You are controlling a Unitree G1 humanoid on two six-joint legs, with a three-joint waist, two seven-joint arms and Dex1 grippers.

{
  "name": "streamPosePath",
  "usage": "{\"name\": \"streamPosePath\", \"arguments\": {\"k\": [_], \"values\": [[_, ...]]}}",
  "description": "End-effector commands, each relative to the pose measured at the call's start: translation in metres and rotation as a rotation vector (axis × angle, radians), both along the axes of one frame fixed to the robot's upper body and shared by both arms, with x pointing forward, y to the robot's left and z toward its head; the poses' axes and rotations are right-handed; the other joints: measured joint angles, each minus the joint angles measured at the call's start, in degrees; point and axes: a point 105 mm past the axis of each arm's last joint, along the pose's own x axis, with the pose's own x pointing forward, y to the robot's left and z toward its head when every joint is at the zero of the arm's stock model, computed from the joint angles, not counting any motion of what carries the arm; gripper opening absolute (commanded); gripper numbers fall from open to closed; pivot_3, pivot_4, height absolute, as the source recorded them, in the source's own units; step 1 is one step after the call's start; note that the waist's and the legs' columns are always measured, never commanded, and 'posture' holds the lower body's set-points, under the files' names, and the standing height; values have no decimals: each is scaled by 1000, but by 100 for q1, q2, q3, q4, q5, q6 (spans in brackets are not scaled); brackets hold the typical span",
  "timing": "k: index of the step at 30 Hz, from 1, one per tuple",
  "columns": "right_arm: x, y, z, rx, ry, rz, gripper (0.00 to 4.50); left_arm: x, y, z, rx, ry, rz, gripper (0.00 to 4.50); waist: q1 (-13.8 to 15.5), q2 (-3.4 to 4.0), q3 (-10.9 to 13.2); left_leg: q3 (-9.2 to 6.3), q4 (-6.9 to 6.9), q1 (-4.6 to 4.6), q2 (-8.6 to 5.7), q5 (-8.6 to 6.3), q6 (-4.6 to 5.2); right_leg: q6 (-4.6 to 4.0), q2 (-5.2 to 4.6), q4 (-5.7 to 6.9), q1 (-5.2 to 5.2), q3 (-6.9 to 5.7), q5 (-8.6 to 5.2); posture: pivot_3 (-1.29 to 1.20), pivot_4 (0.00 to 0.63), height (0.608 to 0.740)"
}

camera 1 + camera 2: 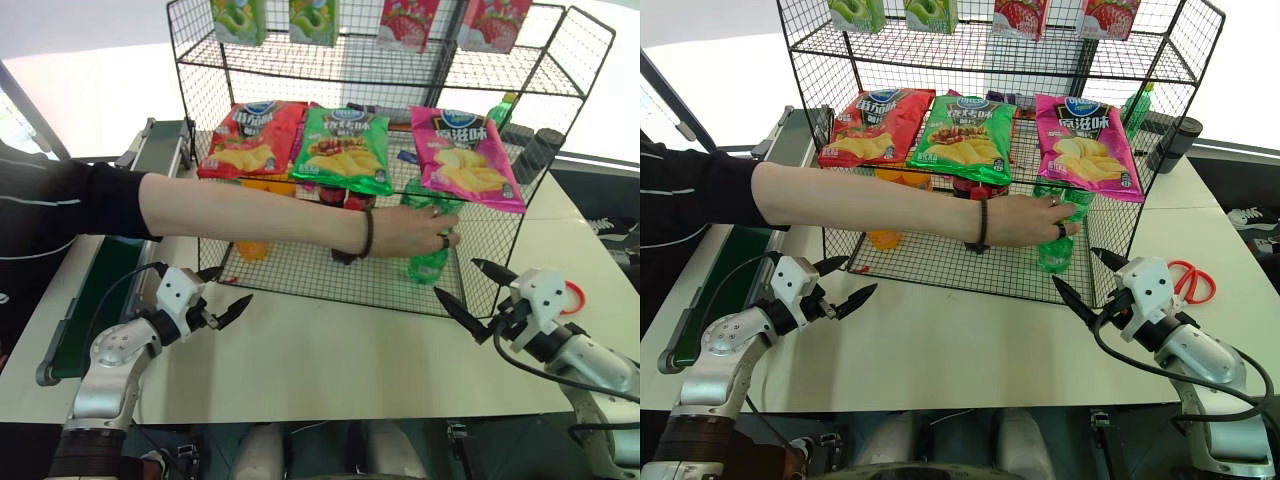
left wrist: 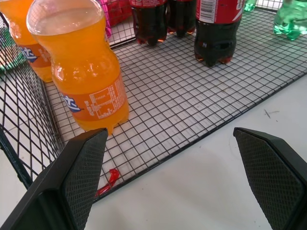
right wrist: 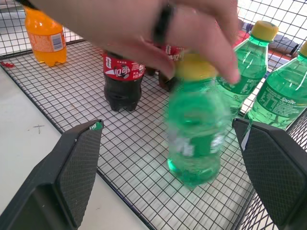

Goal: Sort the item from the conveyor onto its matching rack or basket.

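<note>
Green bottle (image 3: 196, 139) stands on the rack's (image 1: 300, 270) bottom tier at its right end, a person's hand (image 1: 415, 232) around its yellow cap. More green bottles (image 3: 249, 62) stand behind; cola bottles (image 3: 122, 84) mid-tier, orange bottles (image 2: 86, 81) at the left end. Both claws, left (image 1: 222, 294) and right (image 1: 466, 287), hover spread and empty over the desk (image 1: 330, 360) before the rack. Conveyor (image 1: 100, 290) runs along the desk's left edge.

From my seat the scene is brightly and evenly lit, with washed-out white glare behind the rack (image 1: 390, 70). Beyond the right gripper (image 3: 172, 158), the green bottle (image 3: 196, 139) and a person's hand (image 3: 144, 28) smear with motion blur. Ahead of the left gripper (image 2: 177, 158) the orange bottle (image 2: 84, 72) stays sharp, glinting.
</note>
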Motion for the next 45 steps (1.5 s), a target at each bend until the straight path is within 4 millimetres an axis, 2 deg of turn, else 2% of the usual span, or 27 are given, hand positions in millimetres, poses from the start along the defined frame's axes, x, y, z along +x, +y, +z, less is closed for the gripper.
{"name": "streamPosePath", "arguments": {"k": [1, 23, 28, 32, 38, 42, 45], "values": [[0, 0, 6, -7, -34, 4, 4476, 2, -1, 7, 7, -38, -12, 4500, 0, 0, 0, 0, 0, 0, 0, 0, 0, 0, 0, 0, 0, 0, 0, 0, 150, 740], [3, 6, 2, -1, -34, 26, 4476, -3, 5, 5, 13, -25, 12, 4500, 0, 0, 0, 0, 0, 0, 0, 0, 0, -4, -3, 0, -1, 0, -2, 0, 150, 740], [6, 8, 4, -1, -37, 34, 4476, -5, 7, 10, -15, -42, 28, 4500, -1, 0, 0, 0, 0, 0, 0, 0, 0, -3, -4, 0, -1, 0, -2, 0, 150, 740], [8, 11, 4, -3, -35, 47, 4476, -3, 17, 22, -60, -66, 72, 4500, 0, 0, 0, 0, 0, -1, 0, 0, 0, -5, -7, 0, -1, 0, -3, 0, 150, 740], [11, 27, 6, 11, -29, 119, 4476, -1, 37, 39, -149, -89, 150, 4500, -9, 0, 0, 0, 0, 1, 2, 0, 0, -4, -7, 0, -1, 0, -2, 0, 150, 740], [5, 59, 11, 50, -24, 244, 4476, 6, 67, 60, -231, -188, 309, 4500, -6, -2, 2, -1, -1, 0, 3, 0, 0, -4, -6, 1, -3, 0, -2, 0, 150, 740], [-3, 85, 13, 75, -22, 331, 4476, 7, 82, 65, -259, -218, 391, 4500, -2, -3, 1, -2, -1, -1, 2, 0, 0, 0, -6, 1, -2, 0, 0, 0, 150, 740]]}}
